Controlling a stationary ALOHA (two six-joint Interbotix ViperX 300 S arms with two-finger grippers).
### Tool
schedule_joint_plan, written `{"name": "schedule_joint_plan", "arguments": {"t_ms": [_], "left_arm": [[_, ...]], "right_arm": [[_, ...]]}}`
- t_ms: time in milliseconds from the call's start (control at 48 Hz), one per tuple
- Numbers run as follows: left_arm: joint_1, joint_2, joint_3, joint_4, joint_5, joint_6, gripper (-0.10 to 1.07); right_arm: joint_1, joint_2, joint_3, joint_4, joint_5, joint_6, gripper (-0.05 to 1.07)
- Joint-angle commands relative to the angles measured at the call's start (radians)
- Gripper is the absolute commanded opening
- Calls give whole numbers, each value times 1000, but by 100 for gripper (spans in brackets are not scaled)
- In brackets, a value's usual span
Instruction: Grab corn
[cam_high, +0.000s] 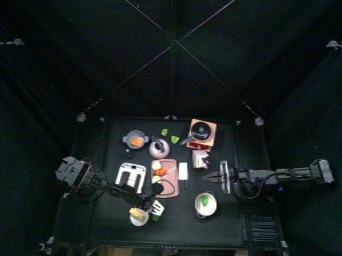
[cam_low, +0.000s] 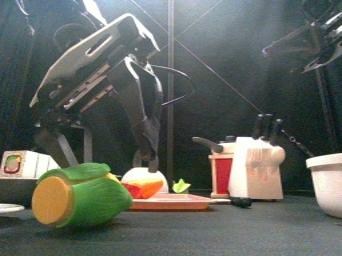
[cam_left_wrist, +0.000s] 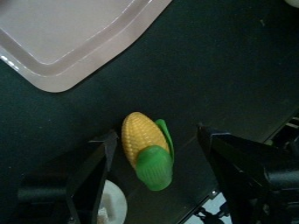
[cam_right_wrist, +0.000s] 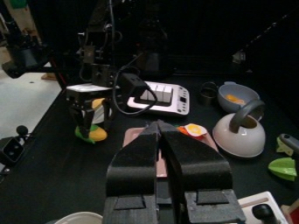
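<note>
Looking from near to far: the left wrist view comes first, then the table behind it.
Left gripper (cam_left_wrist: 152, 188): fully open, holding nothing – one jaw stands on each side of the corn, and none touches it as far as I can see.
Corn (cam_left_wrist: 149, 150): it lies flat on the dark table, between the open jaws, with the yellow kernel end pointing away from the wrist and the green husk end nearer to it.
How it will handle: my judgement is a light, hollow plastic toy, stiff, not fragile. The surface looks bumpy with kernels and a little shiny, so it can slip or roll away if it is pinched near a tapered end.
Where to take hold: across the thick middle of the cob, where the yellow meets the green, with the jaws closing on the long sides. There the width is largest and the sides are nearly parallel.
Tray (cam_left_wrist: 70, 39): a pale tray lies beyond the corn, apart from it – it should not disturb the closing.
Right gripper (cam_right_wrist: 163, 157): it rests far from the corn, raised at the right side of the table, jaws pressed together, empty.
</note>
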Motion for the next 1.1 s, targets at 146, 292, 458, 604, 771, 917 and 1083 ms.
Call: {"name": "schedule_joint_plan", "arguments": {"t_ms": [146,292,458,604,771,917,1083], "left_arm": [[9,-35,25,-81,-35,0,103],[9,-34,43,-87,-89,0,103],[9,-35,75,-101,-198,-5,103],[9,-35,106,-160,-242,-5,103],[17,-35,124,-190,-258,-5,102],[18,-41,129,-190,-259,-3,98],[29,-40,141,-193,-285,-3,85]], "right_arm": [[-5,6,-11,0,11,-2,3],[-6,6,-11,0,11,0,3],[-8,6,-11,0,11,0,3],[-9,8,-11,0,11,0,3],[-11,6,-11,0,12,0,3],[-12,8,-11,0,12,0,3],[-12,6,-11,0,12,2,3]]}}
